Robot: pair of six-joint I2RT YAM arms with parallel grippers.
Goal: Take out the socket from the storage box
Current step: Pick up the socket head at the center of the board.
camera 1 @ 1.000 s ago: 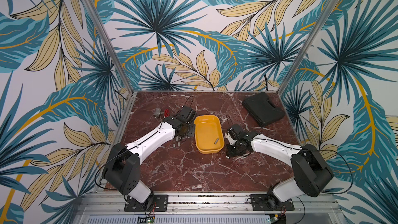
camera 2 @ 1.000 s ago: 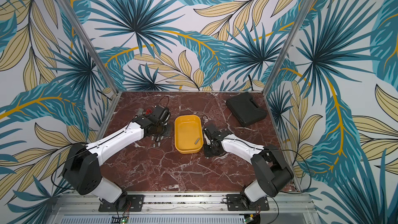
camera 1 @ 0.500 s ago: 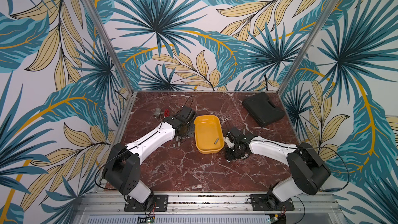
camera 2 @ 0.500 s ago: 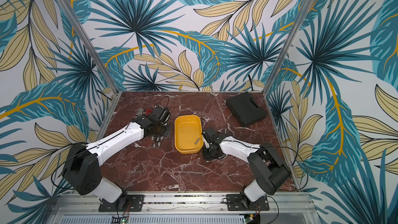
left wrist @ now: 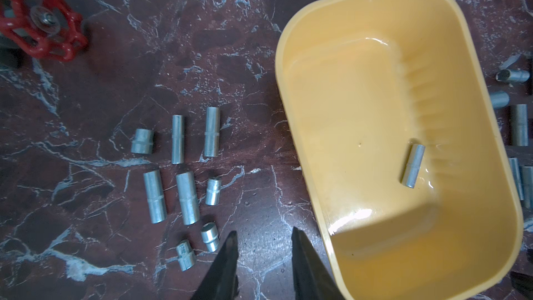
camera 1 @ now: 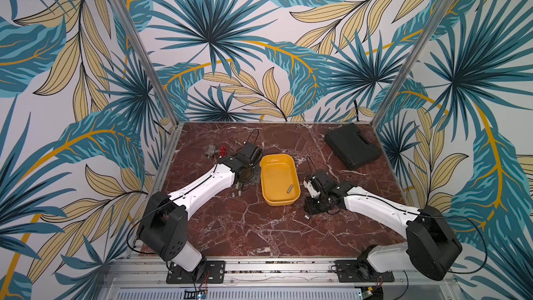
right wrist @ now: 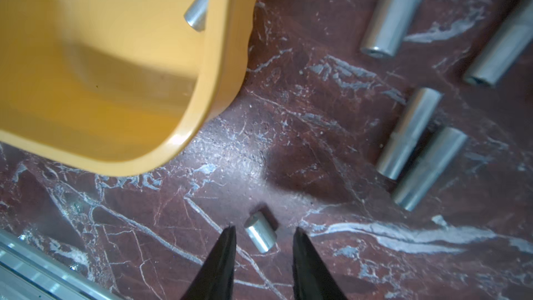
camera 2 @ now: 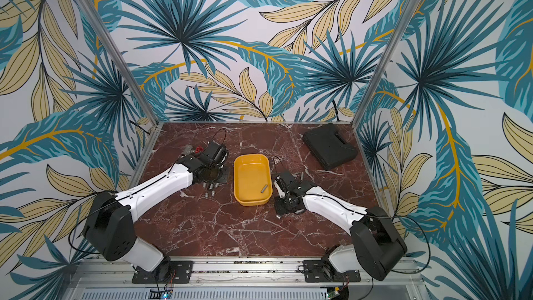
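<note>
The storage box (camera 1: 277, 160) is a shallow yellow tray in the middle of the marble table, also seen as the storage box (camera 2: 251, 159). One silver socket (camera 1: 290, 189) lies inside near its front right corner, shown closer as the socket (left wrist: 413, 165). My right gripper (right wrist: 262, 230) points down at the table just right of the box's front corner. It is open, and a short socket (right wrist: 260, 235) lies loose on the marble between its tips. My left gripper (left wrist: 263, 235) is open and empty over bare marble beside the box's left rim.
Several sockets (left wrist: 178, 168) lie in rows left of the box, and several longer sockets (right wrist: 409, 134) lie to its right. A red-handled valve (camera 1: 222, 150) sits at the back left. A black case (camera 1: 353, 145) lies at the back right. The metal rail (right wrist: 43, 272) runs along the front.
My right gripper has shifted slightly beside the box's front corner, and a short socket now lies on the table at its tips. The left arm has not moved.
</note>
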